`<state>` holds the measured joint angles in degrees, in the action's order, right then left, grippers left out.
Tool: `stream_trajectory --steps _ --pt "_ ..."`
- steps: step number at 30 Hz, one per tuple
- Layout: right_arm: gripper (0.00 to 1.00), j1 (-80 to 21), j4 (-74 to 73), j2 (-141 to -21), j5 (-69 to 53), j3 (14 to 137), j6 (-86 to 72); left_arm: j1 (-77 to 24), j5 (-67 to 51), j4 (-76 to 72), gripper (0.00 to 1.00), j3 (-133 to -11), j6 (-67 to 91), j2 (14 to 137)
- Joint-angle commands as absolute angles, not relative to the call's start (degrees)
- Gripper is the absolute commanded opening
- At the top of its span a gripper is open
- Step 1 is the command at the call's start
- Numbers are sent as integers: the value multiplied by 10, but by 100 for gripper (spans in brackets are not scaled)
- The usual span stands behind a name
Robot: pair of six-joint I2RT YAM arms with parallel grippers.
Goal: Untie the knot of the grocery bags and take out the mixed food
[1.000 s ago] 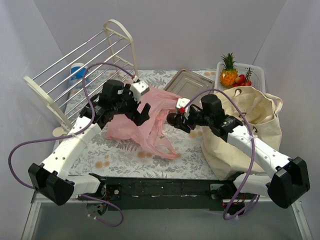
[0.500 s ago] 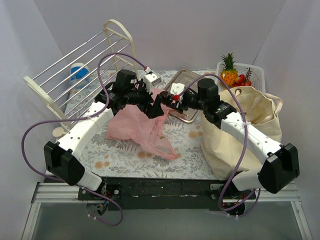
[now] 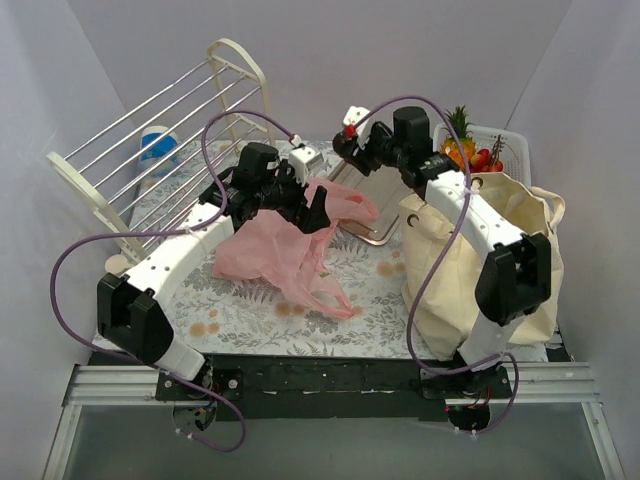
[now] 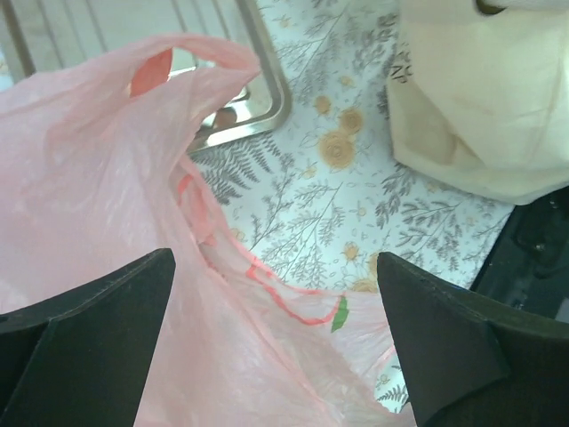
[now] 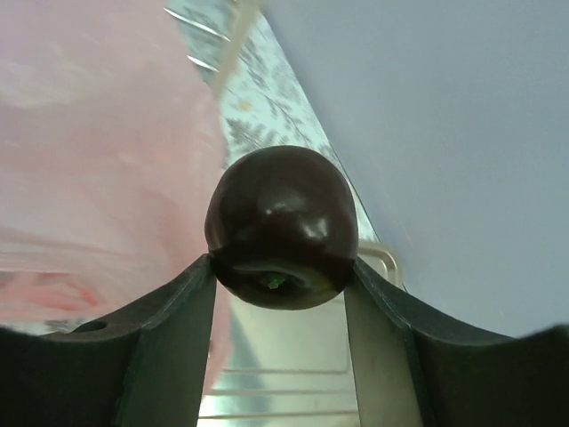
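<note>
The pink plastic bag (image 3: 285, 255) (image 4: 98, 187) lies crumpled and open-mouthed on the floral table top, one handle loop raised. My left gripper (image 3: 316, 212) (image 4: 276, 347) hangs open just above it, with bag film below and between the fingers but not pinched. The beige canvas tote (image 3: 500, 250) (image 4: 480, 107) slumps at the right. Raised at the back, my right gripper (image 3: 352, 140) (image 5: 280, 276) is shut on a small dark red fruit (image 3: 350, 130) (image 5: 283, 227). A pineapple (image 3: 459, 143) and small red fruits (image 3: 485, 160) sit in the white basket (image 3: 515, 140).
A metal tray (image 3: 365, 185) (image 4: 262, 111) (image 5: 284, 374) lies at the back centre, below the right gripper and partly under the pink bag. A tilted wire rack (image 3: 160, 130) fills the left side. A blue-and-white tub (image 3: 155, 145) stands behind it.
The right arm has lifted and swung toward the back with the red fruit held. The left gripper has moved right, over the pink bag's mouth.
</note>
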<state>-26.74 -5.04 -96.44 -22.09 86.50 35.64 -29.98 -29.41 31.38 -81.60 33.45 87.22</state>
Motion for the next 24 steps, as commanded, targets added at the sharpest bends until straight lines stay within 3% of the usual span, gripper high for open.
stream_trajectory --steps 1,10,18,24 --pt "15 -219 -149 -1062 -148 1001 351 -300 -234 305 98 -758 323 812" --pt "8 -136 -324 -1313 -65 1251 307 -304 -201 316 98 -682 290 749" --pt "5 -121 -337 -1328 -66 1199 329 -304 -199 317 98 -648 279 738" --pt "3 -112 -398 -1395 -25 1259 337 -304 -209 314 98 -643 287 746"
